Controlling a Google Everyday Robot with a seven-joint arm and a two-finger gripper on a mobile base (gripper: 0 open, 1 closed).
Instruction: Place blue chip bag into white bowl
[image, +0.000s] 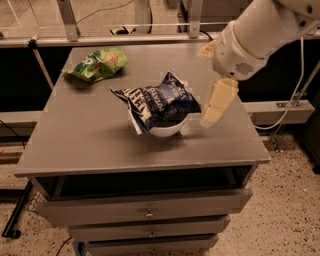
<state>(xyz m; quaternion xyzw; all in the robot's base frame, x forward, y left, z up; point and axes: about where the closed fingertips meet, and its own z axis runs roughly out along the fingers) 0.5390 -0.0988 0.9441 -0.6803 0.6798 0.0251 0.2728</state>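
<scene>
The gripper (210, 119) hangs just right of the white bowl (166, 131), not touching it; its jaws are wide open. The blue chip bag (157, 100) lies crumpled on the bowl and covers its mouth. A green chip bag (97, 64) rests well apart, at the far left of the bench (100, 147).

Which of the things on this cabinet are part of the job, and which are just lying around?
Part of the job:
- blue chip bag, lying on top of the white bowl
- gripper, hanging beside the bowl

Just lying about:
- green chip bag, at the far corner of the grey cabinet top
</scene>
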